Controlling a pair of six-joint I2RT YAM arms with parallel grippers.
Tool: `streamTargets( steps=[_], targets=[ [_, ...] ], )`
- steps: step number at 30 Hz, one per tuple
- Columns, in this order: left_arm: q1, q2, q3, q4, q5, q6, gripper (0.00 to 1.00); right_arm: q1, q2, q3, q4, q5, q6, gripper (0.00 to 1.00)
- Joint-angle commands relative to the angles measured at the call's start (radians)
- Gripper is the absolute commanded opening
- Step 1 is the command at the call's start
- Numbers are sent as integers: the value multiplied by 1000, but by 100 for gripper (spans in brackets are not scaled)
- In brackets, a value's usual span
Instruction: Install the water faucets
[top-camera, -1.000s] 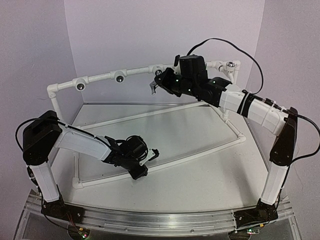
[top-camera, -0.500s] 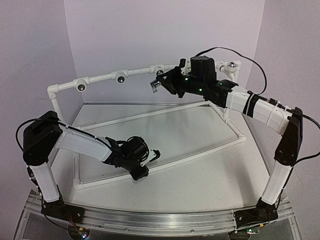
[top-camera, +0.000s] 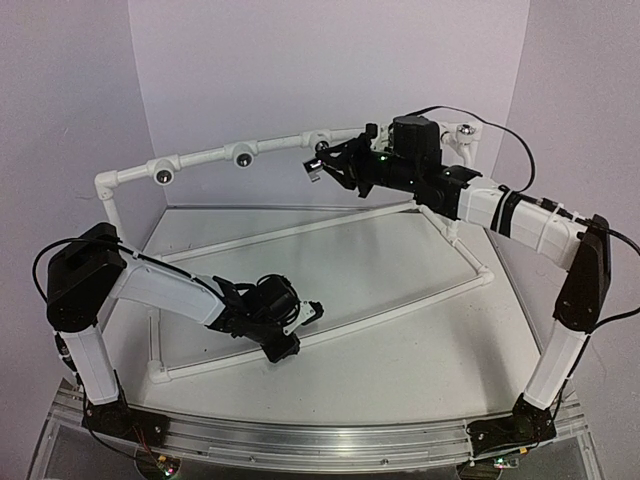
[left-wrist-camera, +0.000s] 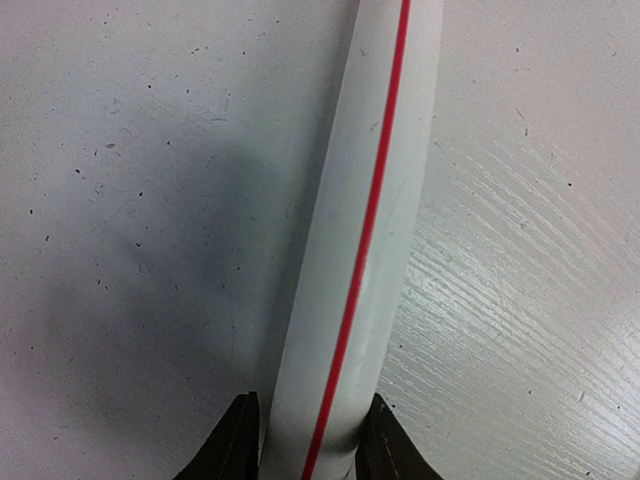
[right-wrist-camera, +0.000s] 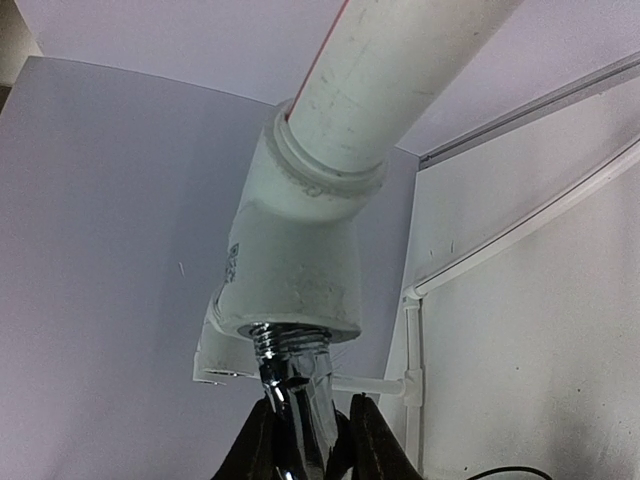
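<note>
So far, no tap looks fully seated. The right gripper (right-wrist-camera: 308, 440) pinches a shiny silver metal faucet (right-wrist-camera: 297, 395) between narrowly set fingers. Just above the fingertips its threaded end meets the mouth of a white plastic tee fitting (right-wrist-camera: 295, 270) with several threads exposed, so screwing remains. The left gripper (left-wrist-camera: 310, 445) clamps a white red-striped frame pipe (left-wrist-camera: 372, 200) running away from its fingers, likely steadying it. Other round chrome-rimmed sockets (top-camera: 240, 157), well away from both grippers' fingers, appear unfilled.

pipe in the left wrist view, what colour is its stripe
Red, running lengthwise along the white pipe; the left wrist view shows it best.
</note>
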Motion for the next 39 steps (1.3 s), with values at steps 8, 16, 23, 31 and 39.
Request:
streamTargets(
  steps=[8,16,23,31,39],
  targets=[
    [-45,65,-18,-21,109,-95,1,-81,-30,-25,188,143,59,21],
    [-45,66,-17,-21,111,-96,0,-81,-91,-154,329,142,186,10],
    [-45,69,-13,-21,103,-108,0,-72,-98,-198,273,120,129,12],
    [-44,80,-2,-19,84,-120,0,23,-176,-265,71,258,-192,0],
    [-40,102,19,-17,92,-129,0,148,-231,-245,-218,481,-630,0]
  ],
)
